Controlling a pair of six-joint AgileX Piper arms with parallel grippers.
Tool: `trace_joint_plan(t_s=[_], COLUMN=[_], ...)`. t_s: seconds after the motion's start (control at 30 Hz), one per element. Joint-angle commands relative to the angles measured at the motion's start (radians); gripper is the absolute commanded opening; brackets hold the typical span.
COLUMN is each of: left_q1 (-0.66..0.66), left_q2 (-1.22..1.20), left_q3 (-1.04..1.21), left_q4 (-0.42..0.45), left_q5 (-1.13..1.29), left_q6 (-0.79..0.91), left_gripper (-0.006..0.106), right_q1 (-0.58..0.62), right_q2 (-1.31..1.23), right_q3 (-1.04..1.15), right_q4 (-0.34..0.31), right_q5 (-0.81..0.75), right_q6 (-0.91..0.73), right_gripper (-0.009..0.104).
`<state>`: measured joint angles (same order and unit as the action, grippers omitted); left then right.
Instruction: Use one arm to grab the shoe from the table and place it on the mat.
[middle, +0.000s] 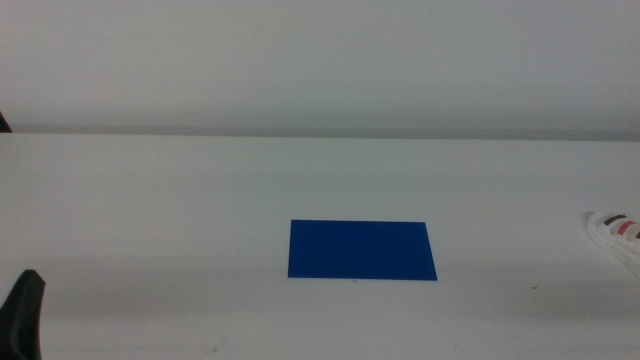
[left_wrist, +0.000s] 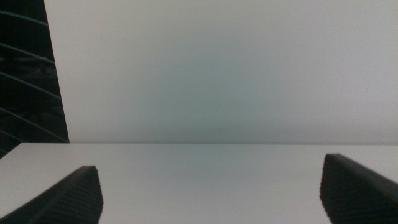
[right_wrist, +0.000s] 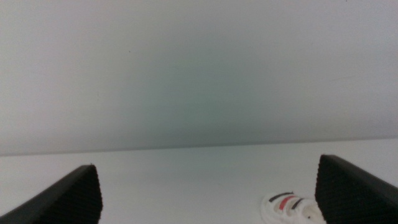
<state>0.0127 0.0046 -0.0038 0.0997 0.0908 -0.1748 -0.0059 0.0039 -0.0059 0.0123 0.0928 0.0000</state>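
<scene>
- No brand, label or readable writing appears in any of the three views.
- The mat (middle: 363, 250) is a solid deep blue rectangle lying flat on the table (middle: 180, 210), slightly toward 5 o'clock from the centre of the middle view. Nothing rests on it.
- The shoe (middle: 618, 233) sits on the table at roughly 3 o'clock from the mat, well apart from it. The right edge of the middle view cuts it off; only a white sole portion with a red-pink strap and a dark strap is visible.
- In the right wrist view the shoe (right_wrist: 291, 206) shows again as a small white shape with red and dark straps, partly cut by the frame edge and blurred; its strap detail is hard to make out.
- The right gripper (right_wrist: 208, 205) is released: its two dark jaws stand wide apart with nothing between them. The shoe lies on the table ahead of it, near one jaw and untouched. This gripper does not appear in the middle view.
- The left gripper (left_wrist: 211, 202) is likewise released, jaws wide apart over bare white tabletop, grasping nothing.
- In the middle view the left gripper (middle: 24, 315) shows only as a dark tip at about 8 o'clock, cut off by the frame corner.
- A dark area with faint curved lines fills one side of the left wrist view; what it is cannot be determined.
</scene>
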Motion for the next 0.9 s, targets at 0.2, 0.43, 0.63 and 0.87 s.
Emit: trace_joint_plan(t_s=[0.2, 0.43, 0.63, 0.87], left_q1=[-0.004, -0.004, -0.004, -0.004], left_q2=[-0.041, -0.041, -0.041, -0.041], left_q3=[0.043, 0.043, 0.043, 0.043], left_q4=[-0.002, -0.002, -0.002, -0.002], left_q5=[-0.011, -0.011, -0.011, -0.011], left_q6=[-0.006, -0.006, -0.006, -0.006], left_gripper=[0.094, 0.094, 0.094, 0.094], right_q1=[-0.006, -0.006, -0.006, -0.006], right_q2=[0.098, 0.544, 0.784, 0.939], right_q3=[-0.137, -0.602, -0.792, -0.796], right_q4=[-0.012, 0.058, 0.07, 0.244], right_q5=[0.069, 0.774, 1.005, 1.009], right_q6=[-0.007, 0.032, 0.037, -0.058], right_gripper=[0.091, 0.091, 0.091, 0.091])
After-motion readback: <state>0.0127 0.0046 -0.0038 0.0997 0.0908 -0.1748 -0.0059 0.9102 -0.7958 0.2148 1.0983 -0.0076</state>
